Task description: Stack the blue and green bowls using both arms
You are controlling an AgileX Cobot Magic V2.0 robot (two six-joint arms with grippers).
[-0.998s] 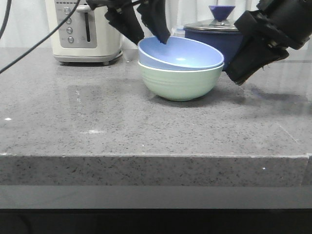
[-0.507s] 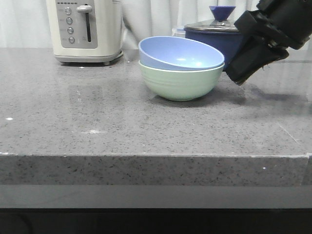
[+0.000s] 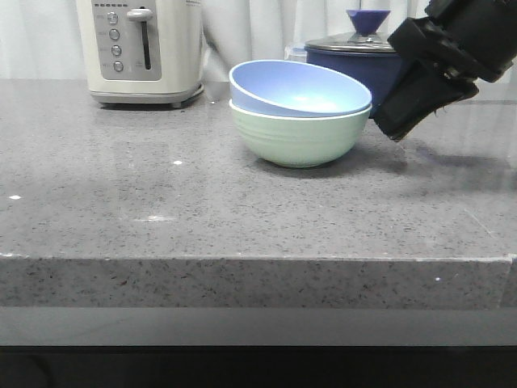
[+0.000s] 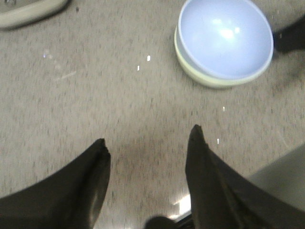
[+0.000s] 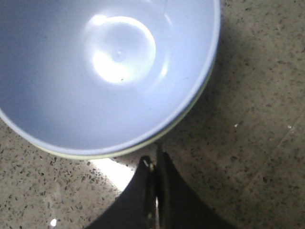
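grey stone counter (image 3: 161, 218) | green bowl (image 3: 300, 137) | toaster (image 3: 141, 50) | saucepan (image 3: 361, 58)

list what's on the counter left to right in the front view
toaster → stacked bowls, blue bowl tilted inside green bowl → right gripper. The pot behind overlaps both, so it is left out.

The front view looks low across the counter (image 3: 242, 218); the left wrist looks down from high, the right wrist close; all share the bowls (image 3: 300, 113).

Toaster (image 3: 144, 50) and lidded navy saucepan (image 3: 361, 56) on grey countertop (image 3: 202, 210).
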